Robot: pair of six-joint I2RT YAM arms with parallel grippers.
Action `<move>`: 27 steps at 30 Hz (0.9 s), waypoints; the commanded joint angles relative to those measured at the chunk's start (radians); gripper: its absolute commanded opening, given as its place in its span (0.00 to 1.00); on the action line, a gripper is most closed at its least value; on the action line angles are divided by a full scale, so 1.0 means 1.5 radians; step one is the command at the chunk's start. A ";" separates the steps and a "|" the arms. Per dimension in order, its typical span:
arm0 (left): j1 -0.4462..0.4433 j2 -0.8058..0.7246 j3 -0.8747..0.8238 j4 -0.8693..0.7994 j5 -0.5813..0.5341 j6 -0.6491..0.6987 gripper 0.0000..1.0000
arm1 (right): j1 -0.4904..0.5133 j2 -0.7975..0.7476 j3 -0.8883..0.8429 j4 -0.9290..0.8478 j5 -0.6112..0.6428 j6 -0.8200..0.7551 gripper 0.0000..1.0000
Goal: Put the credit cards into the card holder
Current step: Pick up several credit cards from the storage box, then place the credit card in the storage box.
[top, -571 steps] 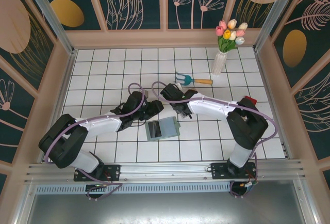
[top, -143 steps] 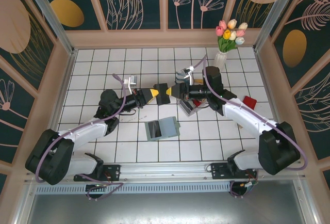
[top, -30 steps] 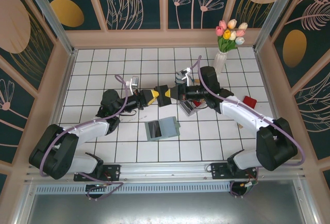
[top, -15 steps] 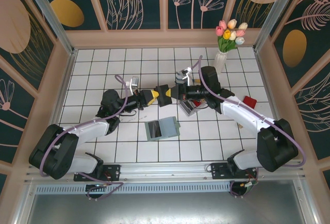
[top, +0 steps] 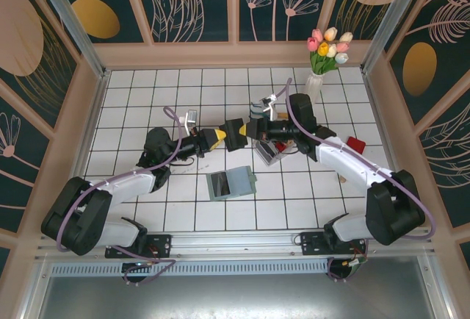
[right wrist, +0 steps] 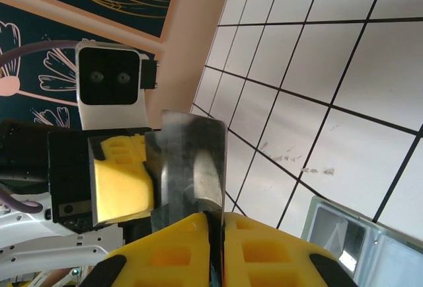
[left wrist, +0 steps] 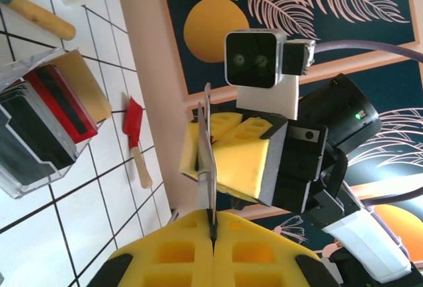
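A dark credit card (top: 235, 132) hangs in the air above the tiles, gripped from both ends. My left gripper (top: 222, 136) is shut on one edge of this card (left wrist: 206, 161), which I see edge-on between its yellow fingertips (left wrist: 213, 224). My right gripper (top: 247, 129) is shut on the opposite edge, and the card's glossy face (right wrist: 188, 161) rises from its fingers (right wrist: 215, 226). The sage-green card holder (top: 231, 183) lies open on the tiles below them. More credit cards, red (left wrist: 63, 105) and beige (left wrist: 89, 88), stand in a small clear tray (top: 268, 154).
A white vase of tulips (top: 314, 84) stands at the back right. A red-bladed toy shovel (left wrist: 134, 140) lies on the tiles to the right of the tray. A wooden-handled tool (left wrist: 39, 14) lies near the vase. Pink walls edge the tiled floor.
My left gripper has closed on the dark card that the right gripper holds out. Both grippers and the card have shifted slightly; the card holder and tray are unmoved.
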 commanded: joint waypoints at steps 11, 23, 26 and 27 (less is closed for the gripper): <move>-0.005 -0.106 0.037 -0.445 -0.226 0.216 0.00 | -0.034 -0.074 0.035 -0.292 0.388 -0.305 0.08; -0.005 -0.148 0.021 -0.430 -0.214 0.228 0.00 | 0.052 0.036 0.074 -0.348 0.597 -0.504 0.05; -0.004 -0.153 0.014 -0.419 -0.203 0.223 0.00 | 0.053 0.050 0.081 -0.351 0.603 -0.507 0.05; -0.005 -0.155 0.012 -0.417 -0.202 0.224 0.00 | 0.053 0.053 0.081 -0.351 0.585 -0.514 0.05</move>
